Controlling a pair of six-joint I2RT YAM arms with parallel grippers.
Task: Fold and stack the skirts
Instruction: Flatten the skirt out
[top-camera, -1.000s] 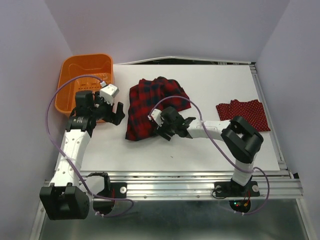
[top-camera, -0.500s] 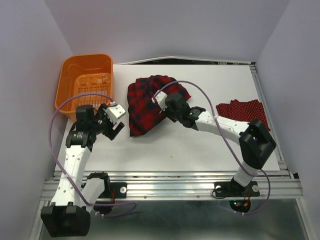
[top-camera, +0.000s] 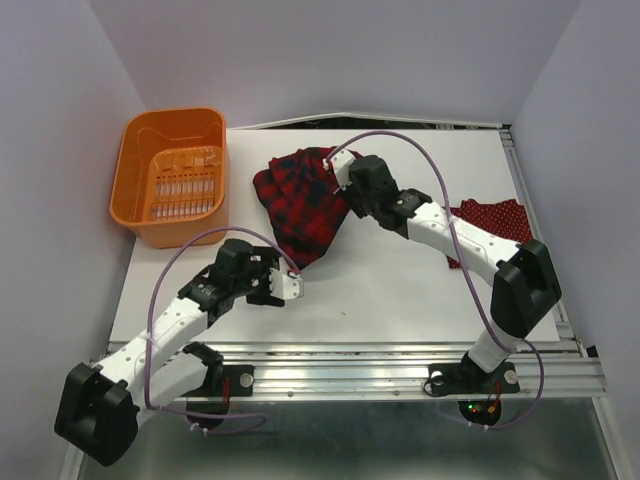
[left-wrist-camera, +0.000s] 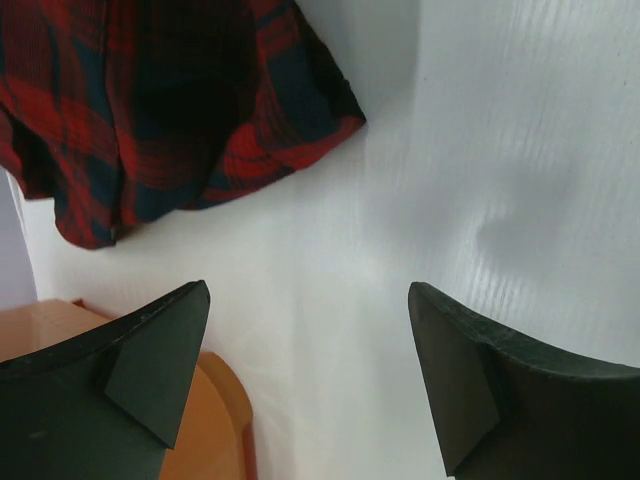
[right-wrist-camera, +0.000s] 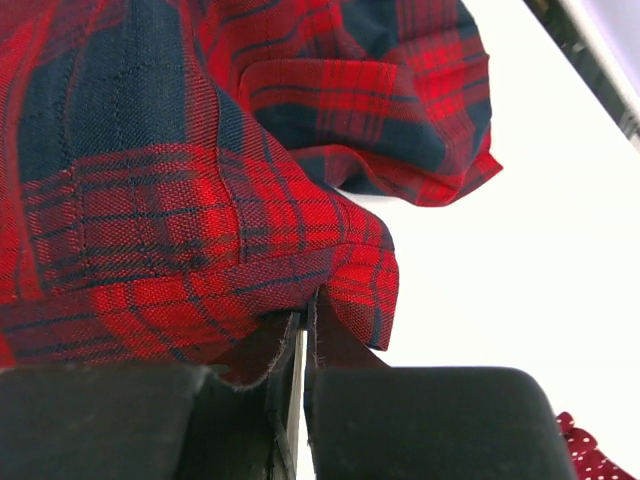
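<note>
One plaid skirt (top-camera: 300, 210), pinched in right tool (right-wrist-camera: 305, 338)

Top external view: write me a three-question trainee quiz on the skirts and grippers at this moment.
1. True or false: the left gripper is shut on the plaid skirt.
2. The right gripper is: A open; B shut on the plaid skirt's edge; C out of view.
3. Fill in: the skirt near the right edge of the table is the ___ one.
Key: 1 false, it is open over the table; 2 B; 3 polka-dot skirt.
</note>
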